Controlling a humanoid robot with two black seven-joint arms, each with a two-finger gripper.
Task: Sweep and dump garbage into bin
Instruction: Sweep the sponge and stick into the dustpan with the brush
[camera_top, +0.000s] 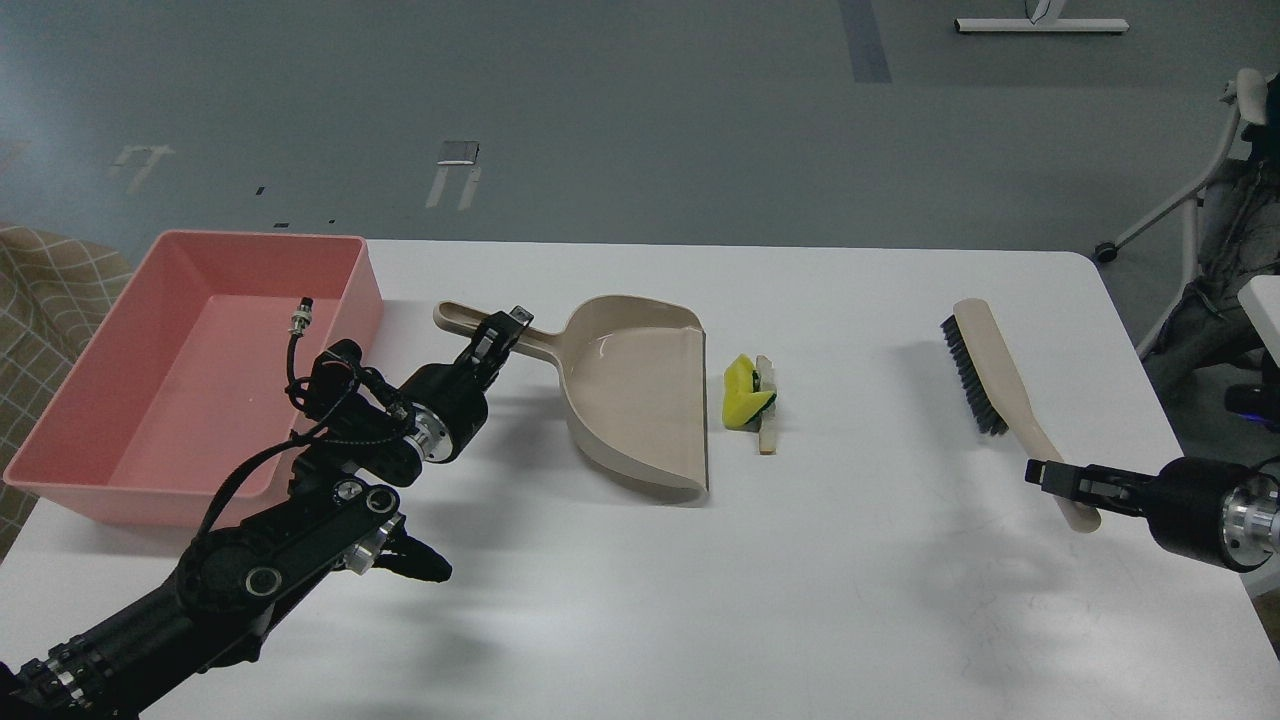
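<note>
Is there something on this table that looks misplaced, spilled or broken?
Nothing stands out. The garbage lies in one small heap just right of the dustpan mouth. The brush is farther right, held in the right gripper. The pink bin sits upright at the left table edge.

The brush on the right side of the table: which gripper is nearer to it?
Right. The right gripper is at the near end of the brush handle, at or around its tip. The left gripper is far across the table, at the dustpan handle.
</note>
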